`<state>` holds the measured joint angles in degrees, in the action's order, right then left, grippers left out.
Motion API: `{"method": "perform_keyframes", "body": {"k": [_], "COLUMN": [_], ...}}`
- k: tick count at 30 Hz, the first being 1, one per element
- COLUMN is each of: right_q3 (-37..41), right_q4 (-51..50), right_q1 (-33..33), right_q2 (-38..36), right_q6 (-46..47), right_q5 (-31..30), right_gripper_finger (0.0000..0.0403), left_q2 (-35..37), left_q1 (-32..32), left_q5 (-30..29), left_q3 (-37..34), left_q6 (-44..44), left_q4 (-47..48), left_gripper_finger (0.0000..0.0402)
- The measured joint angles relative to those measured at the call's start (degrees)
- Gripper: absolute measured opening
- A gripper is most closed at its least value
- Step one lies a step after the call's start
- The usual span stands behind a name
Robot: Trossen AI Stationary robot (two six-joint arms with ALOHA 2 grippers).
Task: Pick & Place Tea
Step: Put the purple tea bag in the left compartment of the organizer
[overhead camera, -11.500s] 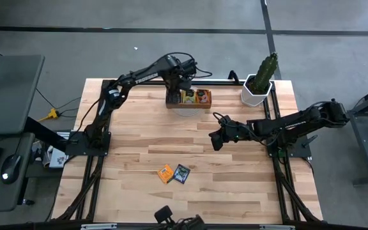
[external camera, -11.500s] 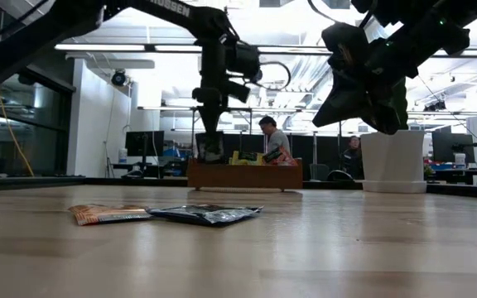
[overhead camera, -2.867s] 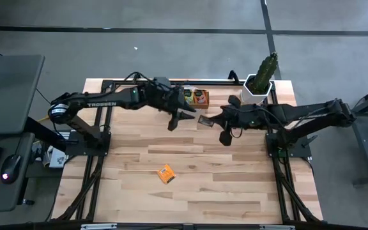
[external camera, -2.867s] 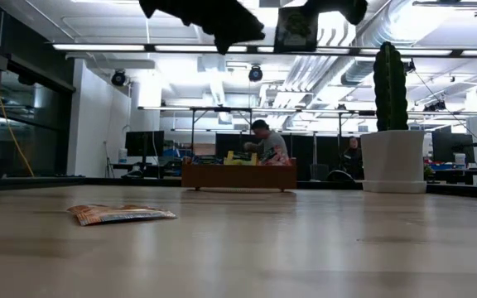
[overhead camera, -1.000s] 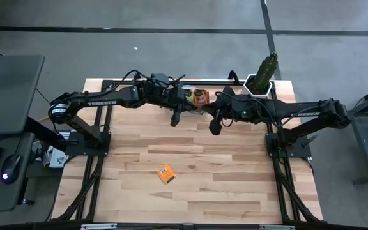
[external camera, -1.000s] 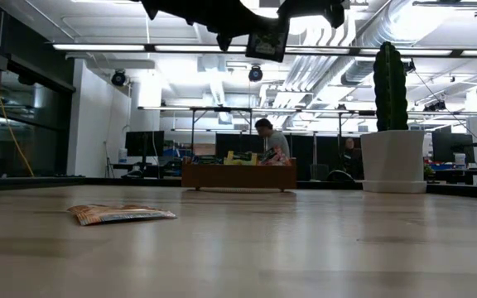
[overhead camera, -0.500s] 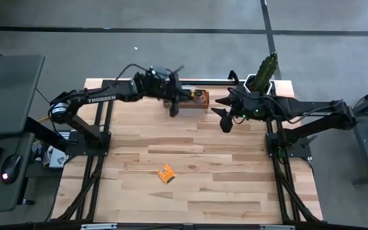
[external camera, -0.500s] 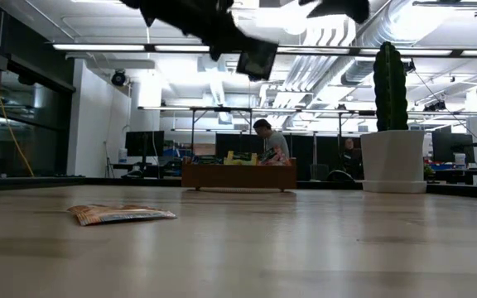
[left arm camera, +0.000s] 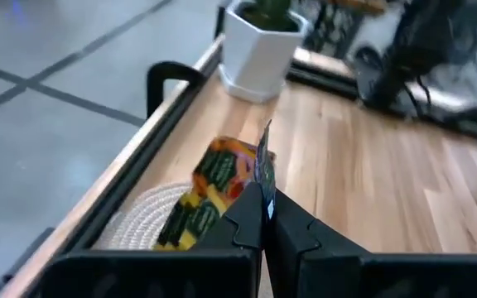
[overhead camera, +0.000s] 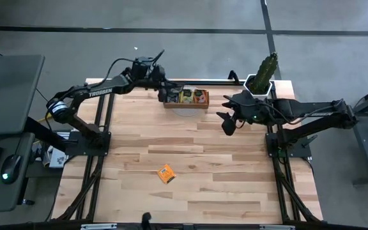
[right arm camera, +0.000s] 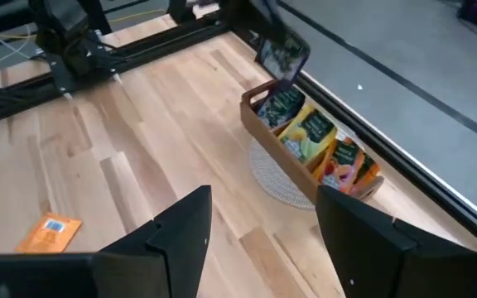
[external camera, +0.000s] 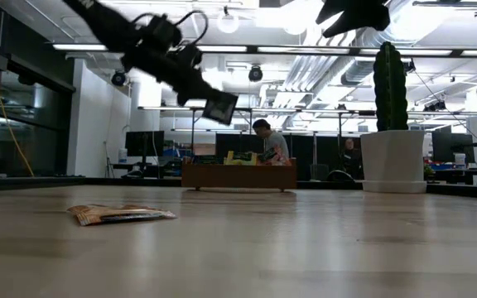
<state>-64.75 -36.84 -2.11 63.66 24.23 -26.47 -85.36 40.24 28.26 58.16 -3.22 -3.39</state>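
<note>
High view: left gripper over the near-left end of the wooden tray at the worktop's far edge, fingers clamped on a dark sachet. Low view shows that sachet as a small flat square, dark with a printed label, hanging tilted above the tray. Tray holds upright yellow-green sachets and orange sachets. One orange sachet lies flat mid-worktop, blue label up. Right gripper hovers just right of the tray, fingers partly open, empty. Potted cactus at far right corner
</note>
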Motion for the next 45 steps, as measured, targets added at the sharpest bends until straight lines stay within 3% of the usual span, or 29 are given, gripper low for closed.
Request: {"method": "perform_keyframes", "body": {"k": [5,9,21,38,45], "right_q3": [0.00,0.00,0.00,0.00,0.00], "right_q4": [0.01,0.48,1.39,1.44,1.42], "right_q1": [0.55,0.90,0.96,0.96,0.96], "right_q2": [0.00,0.00,0.13,0.13,0.13], "right_q6": [0.39,0.49,2.80,5.46,5.46], "right_q5": [-0.50,-1.70,-3.02,-2.96,-2.96], "right_gripper_finger": [0.0214,0.0213,0.0213,0.0213,0.0214], "left_q2": [0.00,0.02,-6.60,-10.84,-10.84], "left_q1": [2.77,2.55,2.55,2.50,2.57], "left_q5": [-2.15,-6.53,-3.49,-5.08,-5.32], "left_q3": [-7.47,-9.04,-10.32,-10.30,-10.28], "left_q6": [7.96,7.81,7.11,9.56,10.60], "left_q4": [-11.77,-9.12,-13.61,-13.18,-13.17], "left_gripper_finger": [0.0000,0.0000,0.0000,0.0002,0.0058]}}
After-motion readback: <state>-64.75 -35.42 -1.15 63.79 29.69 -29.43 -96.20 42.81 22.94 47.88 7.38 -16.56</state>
